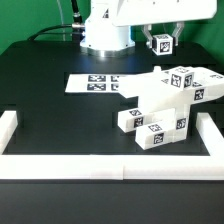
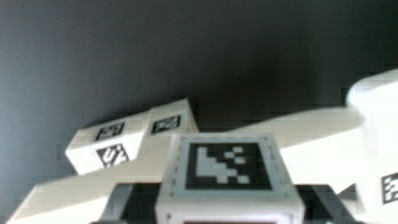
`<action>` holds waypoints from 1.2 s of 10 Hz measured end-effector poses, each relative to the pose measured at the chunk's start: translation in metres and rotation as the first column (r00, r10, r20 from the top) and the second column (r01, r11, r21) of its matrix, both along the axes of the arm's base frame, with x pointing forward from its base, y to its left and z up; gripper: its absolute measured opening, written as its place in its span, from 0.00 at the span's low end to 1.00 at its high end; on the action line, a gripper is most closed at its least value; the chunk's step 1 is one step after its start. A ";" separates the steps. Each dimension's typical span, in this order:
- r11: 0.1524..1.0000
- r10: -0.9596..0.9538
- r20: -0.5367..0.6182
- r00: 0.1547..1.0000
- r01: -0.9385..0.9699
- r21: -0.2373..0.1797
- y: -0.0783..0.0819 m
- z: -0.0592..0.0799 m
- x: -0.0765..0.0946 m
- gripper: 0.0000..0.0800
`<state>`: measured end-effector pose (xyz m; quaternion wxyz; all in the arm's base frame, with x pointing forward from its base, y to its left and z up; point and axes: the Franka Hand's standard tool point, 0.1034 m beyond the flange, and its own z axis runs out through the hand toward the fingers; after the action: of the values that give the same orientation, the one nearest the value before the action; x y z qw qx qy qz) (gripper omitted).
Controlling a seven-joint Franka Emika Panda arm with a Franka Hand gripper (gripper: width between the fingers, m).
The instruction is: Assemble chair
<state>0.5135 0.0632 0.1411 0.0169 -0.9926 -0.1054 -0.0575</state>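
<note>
Hanging above the far right of the black table point(image 1: 60, 120), the robot's two-finger gripper point(image 1: 160, 38) carries a small white plastic block with a black-and-white square tag point(image 1: 161, 44) between its fingers, lifted clear of everything beneath it. The fingers stand closed against that piece's sides, no wider than the piece itself. In the wrist view the same tagged block point(image 2: 221, 168) fills the foreground, its big square tag facing the camera, with the dark finger pads point(image 2: 125, 205) showing on either side of it.

Below and a little nearer than the gripper sits the partly built small white blocky plastic chair point(image 1: 165, 100), on the right half of the table in the exterior view. It is a cluster of slab and bar pieces: taller tagged blocks stand at its far right end, a slab slopes down from them, and short tagged bars lie low at its near end, close to the long white border rail point(image 1: 100, 165) that runs along the near edge and turns up both sides. The wrist view looks down on part of this cluster point(image 2: 134, 135), blurred.

Left of the chair and partly hidden by it, the flat white marker board point(image 1: 98, 83) lies on the table in front of the white robot base point(image 1: 105, 30).
</note>
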 end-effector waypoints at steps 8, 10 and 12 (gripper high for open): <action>1.000 0.003 -0.013 1.000 -0.003 -0.016 -0.013 -0.016 0.008 0.36; 1.000 0.005 -0.010 1.000 -0.005 -0.019 -0.013 -0.016 0.013 0.36; 1.000 0.004 -0.010 1.000 -0.004 -0.019 -0.010 -0.017 0.012 0.36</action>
<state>0.5260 0.0528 0.1239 0.0082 -0.9928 -0.1076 -0.0518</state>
